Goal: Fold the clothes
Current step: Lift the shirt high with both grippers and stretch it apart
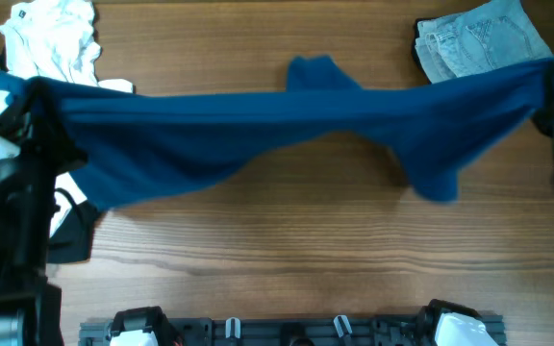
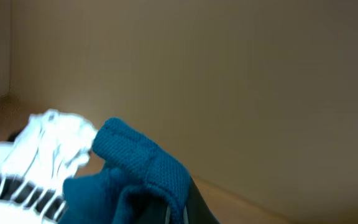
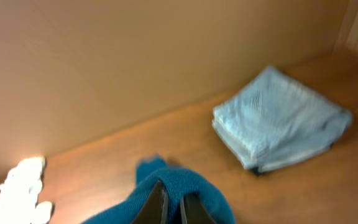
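Teal shirt stretched in air over counter. Left gripper jaws clamped on one end, right gripper jaws clamped on other. Lower both ends together, even tension, so it lands flat.

Wooden table against a plain tan wall.

Seen from above, a mid-brown wood-grain top filling the whole view, grain running side to side in long darker and lighter streaks, a little paler toward the near edge. From the wrist views, a flat, unmarked beige-tan wall rising straight from the table's far edge and meeting it in a clean line, blurred and featureless. At the far right end in the right wrist view, a vertical corner with a second, lighter panel; a similar pale vertical strip at the left edge of the left wrist view. Soft, warm, even light throughout, with a dull sheen on the wood.
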`<state>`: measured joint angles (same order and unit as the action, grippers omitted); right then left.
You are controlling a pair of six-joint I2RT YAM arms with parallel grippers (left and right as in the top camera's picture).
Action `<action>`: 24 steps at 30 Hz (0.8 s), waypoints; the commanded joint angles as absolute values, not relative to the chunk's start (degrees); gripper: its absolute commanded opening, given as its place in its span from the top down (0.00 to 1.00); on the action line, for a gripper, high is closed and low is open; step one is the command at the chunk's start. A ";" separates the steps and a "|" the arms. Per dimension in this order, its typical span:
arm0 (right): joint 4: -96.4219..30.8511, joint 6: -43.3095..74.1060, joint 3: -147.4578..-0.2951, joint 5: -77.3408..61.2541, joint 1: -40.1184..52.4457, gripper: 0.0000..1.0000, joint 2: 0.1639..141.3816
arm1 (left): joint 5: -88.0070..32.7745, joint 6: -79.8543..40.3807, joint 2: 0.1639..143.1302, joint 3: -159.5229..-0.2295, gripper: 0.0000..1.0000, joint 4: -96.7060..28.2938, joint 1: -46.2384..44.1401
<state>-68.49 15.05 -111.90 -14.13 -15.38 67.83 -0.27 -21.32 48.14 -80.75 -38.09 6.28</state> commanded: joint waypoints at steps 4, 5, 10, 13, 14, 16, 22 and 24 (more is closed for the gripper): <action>-72.69 11.97 -126.67 -10.26 -17.63 0.96 66.89 | 0.93 -19.68 45.91 -87.57 0.96 -36.86 6.66; -73.45 11.94 -128.27 -9.52 -17.63 0.96 66.89 | 0.93 -19.66 45.91 -88.68 0.96 -37.36 6.66; -77.65 10.35 -136.05 -5.45 -17.61 0.96 66.92 | 1.02 -15.90 45.91 -96.53 0.96 -43.09 6.66; -78.32 8.95 -137.03 -5.50 -17.61 0.96 66.92 | 2.20 -15.14 45.91 -99.53 0.96 -46.54 6.66; -78.48 8.91 -137.03 -5.54 -17.61 0.96 66.92 | 2.76 -15.16 45.91 -99.85 0.96 -47.46 6.66; -78.85 7.46 -137.03 -6.59 -17.61 0.96 67.59 | 4.40 -15.16 46.02 -99.85 0.96 -49.21 6.66; -82.46 2.39 -137.03 -12.45 -17.61 0.96 74.54 | 6.35 -15.18 50.11 -99.74 0.96 -55.70 6.66; -84.49 -0.27 -137.03 -16.88 -17.61 0.96 79.24 | 6.35 -15.18 53.82 -99.74 0.96 -57.25 6.66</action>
<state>-83.37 4.80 -137.05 -11.77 -17.10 72.69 3.66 -16.56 48.31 -99.57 -56.10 6.28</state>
